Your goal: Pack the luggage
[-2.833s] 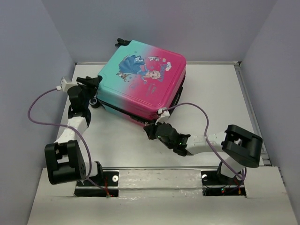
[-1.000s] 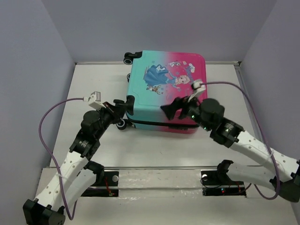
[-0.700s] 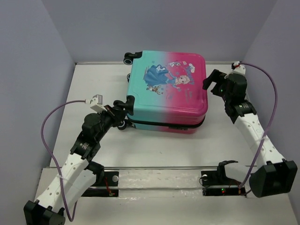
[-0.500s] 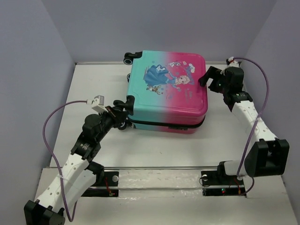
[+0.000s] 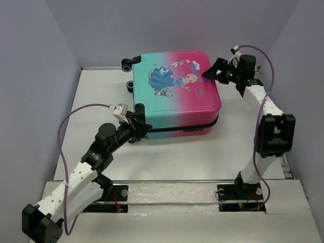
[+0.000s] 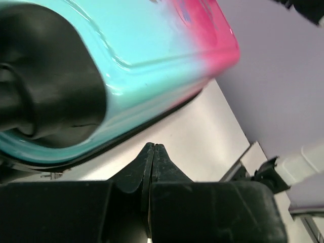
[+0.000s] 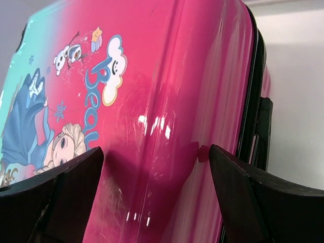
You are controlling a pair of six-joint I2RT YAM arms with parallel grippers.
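The luggage point(image 5: 174, 91) lies flat and closed at the back middle of the table, teal on the left, pink on the right, princess print up. My left gripper point(image 5: 142, 129) is shut with nothing in it, level with the case's near-left corner, just below the black wheel point(image 6: 45, 96); its tips point(image 6: 153, 147) point along the front side of the luggage point(image 6: 152, 45). My right gripper point(image 5: 211, 71) stands open over the far-right corner of the lid. Its fingers point(image 7: 243, 192) straddle the pink shell point(image 7: 167, 76), the right one touching it beside the black zipper seam point(image 7: 257, 76).
Grey walls close in the table point(image 5: 167, 152) on the left, back and right. A metal rail point(image 5: 172, 181) runs along the near edge by the arm bases. Purple cables point(image 5: 63, 131) loop off both wrists. Two wheels point(image 5: 127, 63) stick out at the case's far-left corner.
My right arm has swung from the case's front round to its far-right corner, its jaws opening wide. The luggage has slid right and turned a little. My left gripper followed its near-left corner.
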